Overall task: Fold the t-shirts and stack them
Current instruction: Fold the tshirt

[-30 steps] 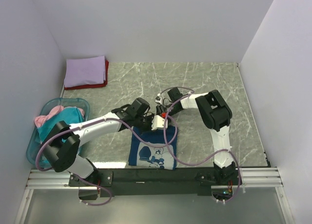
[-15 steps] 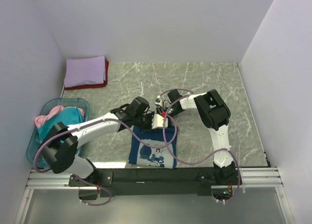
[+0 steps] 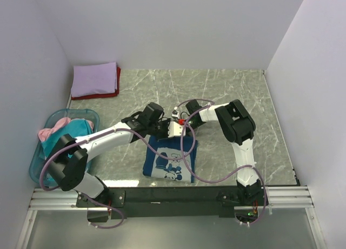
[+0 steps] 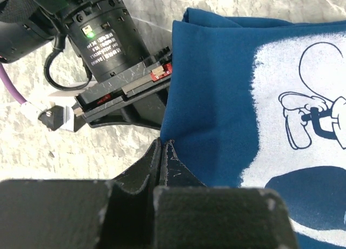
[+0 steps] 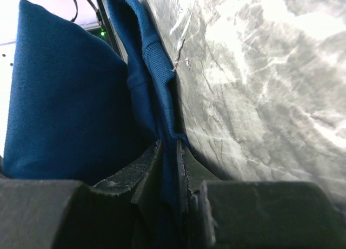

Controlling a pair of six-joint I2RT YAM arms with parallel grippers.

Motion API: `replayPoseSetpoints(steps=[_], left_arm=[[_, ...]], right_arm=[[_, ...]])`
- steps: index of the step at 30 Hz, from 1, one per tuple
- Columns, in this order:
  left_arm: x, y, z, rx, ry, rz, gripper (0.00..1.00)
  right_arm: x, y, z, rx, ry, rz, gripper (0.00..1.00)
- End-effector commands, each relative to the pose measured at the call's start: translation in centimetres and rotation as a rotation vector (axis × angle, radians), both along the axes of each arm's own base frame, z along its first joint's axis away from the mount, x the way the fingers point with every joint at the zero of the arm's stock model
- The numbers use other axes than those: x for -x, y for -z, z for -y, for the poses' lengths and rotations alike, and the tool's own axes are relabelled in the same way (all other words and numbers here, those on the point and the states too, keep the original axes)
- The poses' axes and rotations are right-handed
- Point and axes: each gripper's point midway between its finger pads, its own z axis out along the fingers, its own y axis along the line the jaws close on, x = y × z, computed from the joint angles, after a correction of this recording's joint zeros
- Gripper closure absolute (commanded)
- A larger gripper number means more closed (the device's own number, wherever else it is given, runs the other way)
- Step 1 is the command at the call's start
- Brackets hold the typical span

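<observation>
The dark blue t-shirt (image 3: 171,161) with a white printed picture lies folded in a rough square on the table near the front middle. My left gripper (image 3: 161,131) is shut on the middle of its far edge; in the left wrist view the closed tips (image 4: 165,143) pinch the blue cloth (image 4: 216,97). My right gripper (image 3: 181,125) is shut near the middle of the far edge, with blue cloth (image 5: 65,86) between its jaws (image 5: 168,146). A folded lavender shirt (image 3: 94,79) lies on a red one (image 3: 117,82) at the back left. Teal (image 3: 75,131) and pink (image 3: 53,131) shirts sit in the basket.
The translucent blue basket (image 3: 39,163) stands at the left edge by the left arm's base. The grey marbled table (image 3: 232,92) is walled on three sides. The right wrist's body (image 4: 105,38) shows close beside the left gripper.
My left gripper has moved a little towards the back of the table, pulling the dark blue shirt's far edge with it. The shirt now lies farther from the front edge.
</observation>
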Motion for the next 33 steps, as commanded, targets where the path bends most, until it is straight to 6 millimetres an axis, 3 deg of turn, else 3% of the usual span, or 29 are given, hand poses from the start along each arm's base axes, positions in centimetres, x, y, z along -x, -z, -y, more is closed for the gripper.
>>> replayPoseSetpoints(steps=[1, 11, 20, 23, 25, 28, 33], left_arm=[[-2.0, -2.9, 1.5, 0.071, 0.015, 0.103, 1.00], [-2.9, -0.4, 1.3, 0.035, 0.010, 0.115, 1.00], [-3.5, 2.7, 0.0, -0.038, -0.020, 0.137, 0.99], [-3.5, 2.9, -0.1, -0.035, -0.024, 0.136, 0.85], [-3.5, 2.5, -0.2, -0.019, -0.028, 0.129, 0.65], [-3.3, 0.4, -0.1, 0.024, -0.030, 0.122, 0.55], [-0.7, -4.3, -1.2, 0.121, -0.022, -0.057, 0.55]], right_arm=[[1.0, 2.1, 0.4, 0.046, -0.022, -0.002, 0.76], [1.1, 1.9, 0.8, 0.065, -0.038, 0.036, 0.76], [-2.0, 1.2, 2.2, 0.191, -0.066, 0.258, 0.75], [-3.2, 0.4, 2.6, 0.228, -0.063, 0.332, 0.73], [-3.8, -0.1, 2.9, 0.254, -0.070, 0.375, 0.70], [-5.9, -0.7, 4.1, 0.351, -0.065, 0.481, 0.64], [-10.2, -3.8, 7.3, 0.460, -0.001, 0.602, 0.52]])
